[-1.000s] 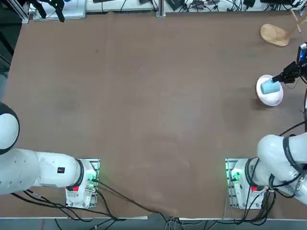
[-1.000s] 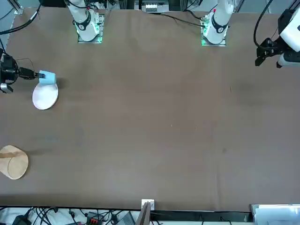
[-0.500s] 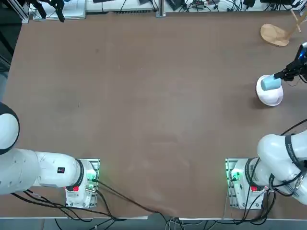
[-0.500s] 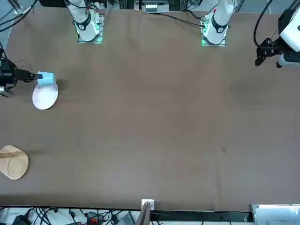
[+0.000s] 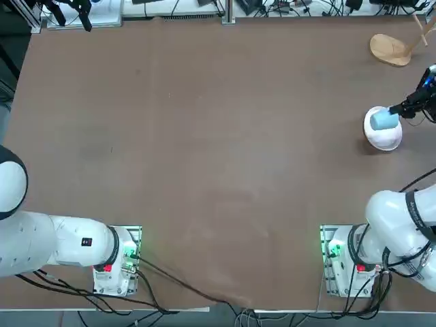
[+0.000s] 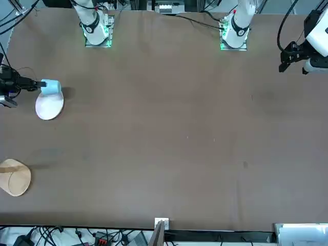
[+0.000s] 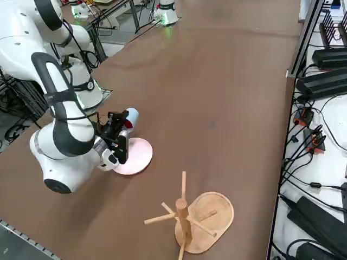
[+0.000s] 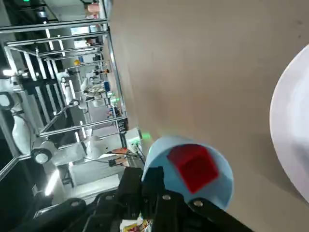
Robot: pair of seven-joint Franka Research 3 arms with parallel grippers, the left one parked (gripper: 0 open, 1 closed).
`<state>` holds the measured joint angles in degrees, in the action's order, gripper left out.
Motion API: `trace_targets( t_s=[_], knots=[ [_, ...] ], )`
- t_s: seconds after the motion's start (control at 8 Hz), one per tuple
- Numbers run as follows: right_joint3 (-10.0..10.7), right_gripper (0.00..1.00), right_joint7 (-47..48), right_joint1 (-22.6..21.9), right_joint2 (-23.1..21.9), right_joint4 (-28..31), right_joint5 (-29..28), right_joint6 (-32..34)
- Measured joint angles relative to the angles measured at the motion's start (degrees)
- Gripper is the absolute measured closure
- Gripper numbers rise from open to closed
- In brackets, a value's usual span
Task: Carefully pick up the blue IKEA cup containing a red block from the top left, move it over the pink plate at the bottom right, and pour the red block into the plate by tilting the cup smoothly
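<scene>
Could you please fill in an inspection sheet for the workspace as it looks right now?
Surface: brown table, bare over most of its area.
Blue IKEA cup: tipped on its side in the right gripper, at the edge of the pink plate.
Red block: at the cup's mouth, not yet on the plate.
Pink plate: flat on the table, nothing on it.
Clutter: wooden stand with pegs beyond the plate.
Grippers: right gripper shut on the cup's rim.
Cables: bundles along the table's edges, none across the working area.
Surroundings: metal racks and equipment beside the table.
</scene>
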<state>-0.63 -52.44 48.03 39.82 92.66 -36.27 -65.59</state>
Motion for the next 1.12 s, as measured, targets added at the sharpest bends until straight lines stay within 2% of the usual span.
trace_targets(
  t_s=[1.12],
  knots=[
    [0.0,0.98,-2.7,3.4,10.6,-9.1,-3.6,12.1]
  ],
)
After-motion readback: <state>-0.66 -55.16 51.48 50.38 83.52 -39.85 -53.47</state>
